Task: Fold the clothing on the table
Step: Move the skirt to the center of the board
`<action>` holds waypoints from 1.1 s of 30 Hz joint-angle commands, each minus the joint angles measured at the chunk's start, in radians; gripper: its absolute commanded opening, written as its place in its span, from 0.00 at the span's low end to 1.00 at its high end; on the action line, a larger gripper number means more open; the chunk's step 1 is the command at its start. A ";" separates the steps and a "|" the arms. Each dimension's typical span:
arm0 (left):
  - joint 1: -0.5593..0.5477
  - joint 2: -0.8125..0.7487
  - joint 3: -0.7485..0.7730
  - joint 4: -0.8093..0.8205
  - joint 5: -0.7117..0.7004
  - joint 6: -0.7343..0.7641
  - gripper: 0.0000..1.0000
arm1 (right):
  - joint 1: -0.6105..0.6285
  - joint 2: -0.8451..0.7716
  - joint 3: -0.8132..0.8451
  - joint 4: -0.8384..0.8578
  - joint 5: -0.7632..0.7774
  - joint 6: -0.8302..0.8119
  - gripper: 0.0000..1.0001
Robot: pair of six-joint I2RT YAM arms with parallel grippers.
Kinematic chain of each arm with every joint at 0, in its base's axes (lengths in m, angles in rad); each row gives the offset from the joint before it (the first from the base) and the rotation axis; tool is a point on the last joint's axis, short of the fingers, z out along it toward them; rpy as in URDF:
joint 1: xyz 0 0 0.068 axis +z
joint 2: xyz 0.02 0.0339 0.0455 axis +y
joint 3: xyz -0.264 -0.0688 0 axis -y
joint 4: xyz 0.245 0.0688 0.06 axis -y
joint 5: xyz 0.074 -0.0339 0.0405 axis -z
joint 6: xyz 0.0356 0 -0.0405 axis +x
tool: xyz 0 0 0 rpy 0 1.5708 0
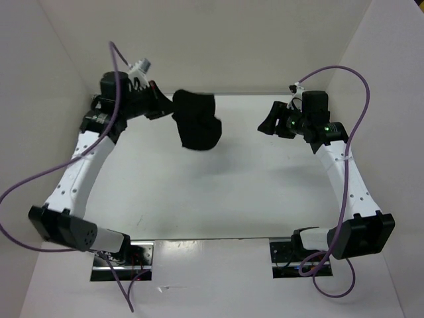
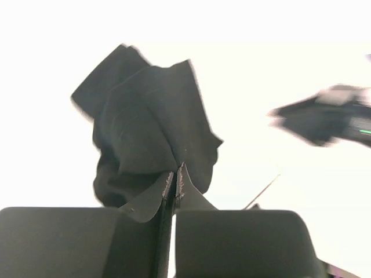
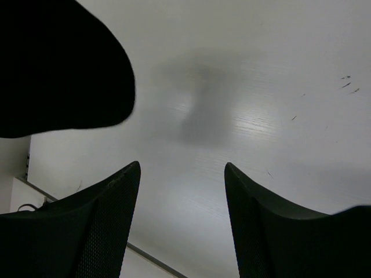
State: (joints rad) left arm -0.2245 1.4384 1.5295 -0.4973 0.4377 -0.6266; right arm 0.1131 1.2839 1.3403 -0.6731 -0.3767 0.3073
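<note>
White walls (image 1: 218, 40) close in the white table (image 1: 218, 199) on three sides, and nothing but the arms and the clothing (image 1: 197, 122) shows on it. We find the clothing towards the far left. It is a black bunch hanging from the left fingers (image 2: 170, 188), and by our reading it is lifted off the table rather than lying on it. The left wrist view shows those fingers clenched on a thin fold at the near edge of the fabric, while the rest bulges out ahead in crumpled layers.

The right fingers (image 3: 104, 226) stand released and wide apart with nothing between them. They hover over bare table, well apart from the clothing on its right side. A dark mass at the upper left of the right wrist view may be the clothing, but we cannot tell.

We see these risks from here:
- The pinch takes only a sliver of cloth, so a quick swing could pull it free.
- No clean edge or corner shows in the bunch, so the right fingers could catch several layers or the wrong fold.
- Laid down like this, the clothing would land wadded rather than flat.
</note>
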 commanded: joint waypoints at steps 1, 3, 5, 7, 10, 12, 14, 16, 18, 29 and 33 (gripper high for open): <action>0.040 -0.081 0.060 0.037 0.170 -0.016 0.00 | -0.007 0.000 0.013 0.017 0.005 0.004 0.65; 0.062 -0.093 0.019 0.049 0.141 -0.053 0.00 | -0.007 0.000 0.013 0.017 0.005 0.004 0.65; 0.086 -0.093 -0.028 0.088 0.127 -0.074 0.00 | -0.007 0.000 0.013 0.017 0.015 0.004 0.65; 0.102 -0.066 -0.113 0.126 0.127 -0.103 0.00 | -0.007 0.000 0.013 0.017 0.015 0.004 0.65; 0.113 0.016 -0.184 0.146 0.142 -0.114 0.00 | -0.007 0.000 0.013 0.017 0.015 0.004 0.65; 0.113 0.059 -0.209 0.164 0.154 -0.114 0.00 | -0.007 0.000 0.013 0.017 0.015 0.004 0.65; 0.100 0.068 -0.200 0.175 0.135 -0.114 0.00 | -0.007 0.000 0.013 0.017 0.015 0.004 0.65; 0.086 0.068 -0.166 0.175 0.107 -0.101 0.00 | -0.007 0.000 0.013 0.017 0.024 0.004 0.65; 0.086 0.112 -0.093 0.149 0.107 -0.090 0.00 | -0.007 0.000 0.013 0.017 0.024 0.004 0.65; -0.064 0.198 0.162 0.075 0.122 -0.007 0.03 | -0.007 0.009 0.013 0.017 0.024 0.004 0.65; -0.253 0.292 -0.012 0.095 0.354 0.045 0.38 | -0.007 0.018 0.013 0.017 0.024 0.004 0.65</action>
State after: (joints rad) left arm -0.3401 1.6287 1.6325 -0.3794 0.5850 -0.6506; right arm 0.1131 1.2964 1.3403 -0.6731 -0.3607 0.3099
